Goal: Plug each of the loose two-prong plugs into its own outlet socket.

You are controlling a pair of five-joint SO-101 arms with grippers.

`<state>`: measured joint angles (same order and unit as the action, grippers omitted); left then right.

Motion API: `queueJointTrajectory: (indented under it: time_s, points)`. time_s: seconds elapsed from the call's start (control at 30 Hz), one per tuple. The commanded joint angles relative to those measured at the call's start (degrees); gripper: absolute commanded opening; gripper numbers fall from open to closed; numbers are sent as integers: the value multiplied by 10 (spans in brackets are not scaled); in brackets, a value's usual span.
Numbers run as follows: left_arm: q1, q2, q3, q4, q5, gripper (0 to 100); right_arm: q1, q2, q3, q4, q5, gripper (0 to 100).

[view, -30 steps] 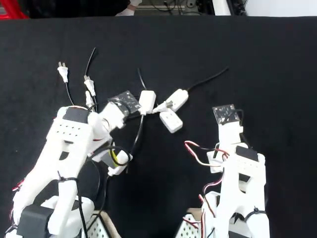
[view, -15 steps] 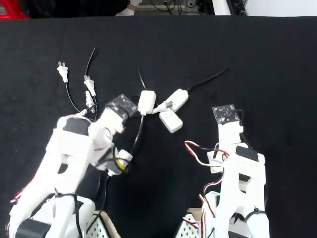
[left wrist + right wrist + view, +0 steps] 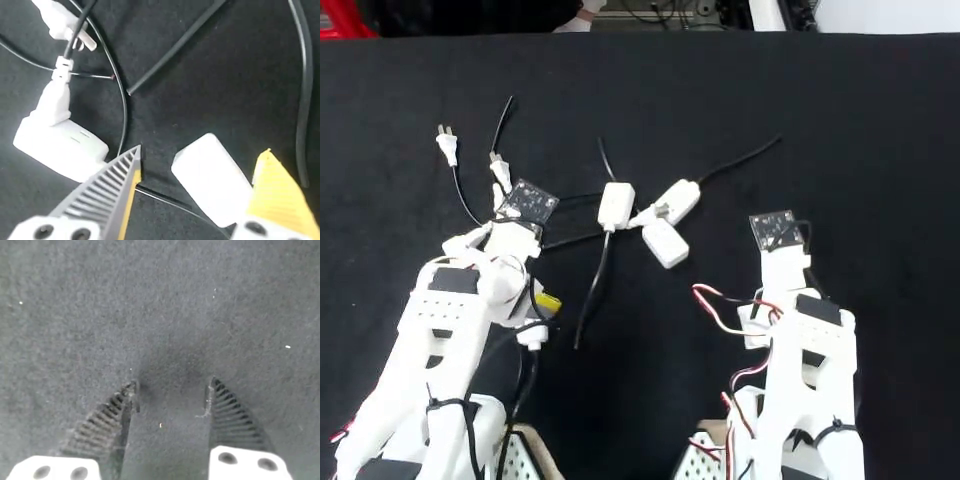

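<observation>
Two loose white two-prong plugs (image 3: pixel 447 145) (image 3: pixel 500 170) lie at the left on thin black cords. Three white outlet blocks sit mid-table (image 3: pixel 617 205) (image 3: pixel 678 200) (image 3: pixel 665 243). My left arm's wrist (image 3: pixel 522 282) hangs beside the nearer plug. In the left wrist view my left gripper (image 3: pixel 202 150) is open, with a white block (image 3: pixel 210 175) lying between the fingers. Beyond it, another white block (image 3: pixel 60 145) has a plug seated in it, and a loose plug (image 3: pixel 65 25) lies farther off. My right gripper (image 3: pixel 172 387) is open over bare black cloth, and its wrist (image 3: pixel 778 232) is at the right.
Black cords (image 3: pixel 595 270) trail across the middle of the cloth, and one (image 3: pixel 740 158) runs toward the back right. The table's far edge (image 3: pixel 640 34) is at the top. Perforated arm bases (image 3: pixel 525 455) stand at the near edge. Bare cloth (image 3: pixel 880 150) lies to the right.
My left arm has turned its gripper but only shifted it a little over the table. The outlet blocks, the plugs and the right arm have stayed put.
</observation>
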<state>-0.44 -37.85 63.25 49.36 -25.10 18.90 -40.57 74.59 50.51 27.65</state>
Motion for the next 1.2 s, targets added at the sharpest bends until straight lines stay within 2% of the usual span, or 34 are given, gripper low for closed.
queueJointTrajectory:
  time_s: [0.0, 0.13, 0.2, 0.33, 0.43, 0.53, 0.7, 0.77, 0.93, 1.17]
  points:
    - [9, -21, -19, 36, 5, 347, 7, -1, 0, -6, 4, 215]
    - [59, -21, -79, 146, 11, 347, 7, -1, 0, -6, 4, 215]
    - [71, -21, -99, 168, 52, 347, 7, -1, 0, -6, 4, 215]
    - [60, -14, -91, 153, 206, 347, 7, -1, 0, -6, 4, 215]
    - [59, -13, -61, 103, 273, 346, 7, -1, 0, -6, 4, 215]
    - [51, 10, -55, 70, 282, 334, 7, -1, 0, -6, 4, 215]
    - [18, 163, -127, 68, 295, 187, 7, -1, 0, -6, 4, 215]
    - [18, 237, -156, 68, 295, 162, 7, -1, 0, -6, 4, 215]
    - [20, 358, -239, 117, 296, 223, 7, -1, 0, -6, 4, 215]
    - [21, 402, -269, 156, 291, 260, 7, -1, 0, -6, 4, 215]
